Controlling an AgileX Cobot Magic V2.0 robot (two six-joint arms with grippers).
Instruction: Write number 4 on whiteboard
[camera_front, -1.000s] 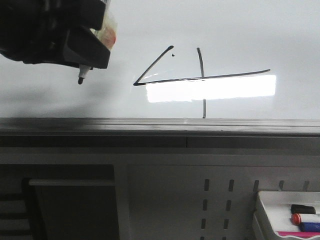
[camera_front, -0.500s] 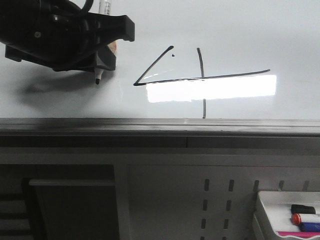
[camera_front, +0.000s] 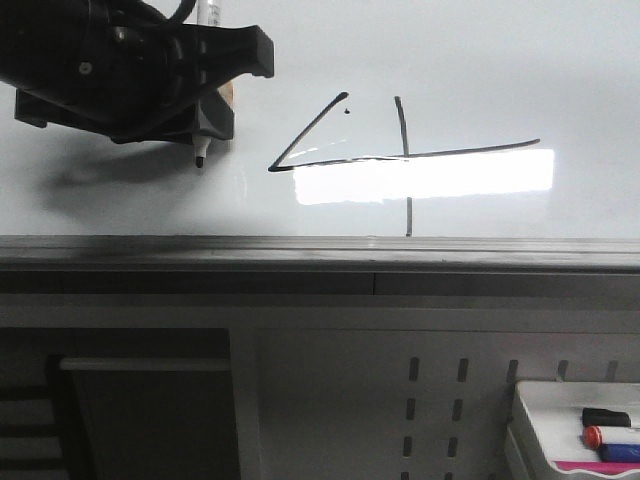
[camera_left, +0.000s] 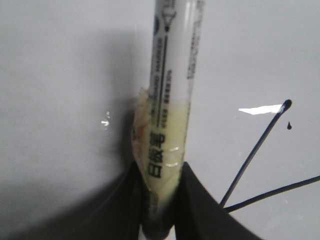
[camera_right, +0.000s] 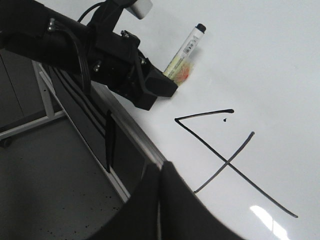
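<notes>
The whiteboard (camera_front: 480, 60) is glossy white with a grey edge rail and a bright light reflection. The number 4 (camera_front: 405, 150) is drawn on it in thin black strokes with a tiny stray dot; it also shows in the right wrist view (camera_right: 230, 155). My left gripper (camera_front: 205, 120) is shut on a white marker (camera_left: 170, 100) wrapped in yellowish tape, its black tip (camera_front: 200, 158) at the board's surface left of the 4. The left arm also shows in the right wrist view (camera_right: 115, 60). My right gripper (camera_right: 161, 172) is shut and empty, over the board's edge rail.
Below the board runs the grey rail (camera_front: 320, 250) and a grey perforated panel (camera_front: 430, 400). A white tray (camera_front: 560, 440) at the lower right holds spare markers and a black cap. A dark floor (camera_right: 60, 190) lies beside the board.
My left gripper swung right and tilted, bringing the marker tip closer to the 4, then crept slightly right. The drawn 4 is unchanged.
</notes>
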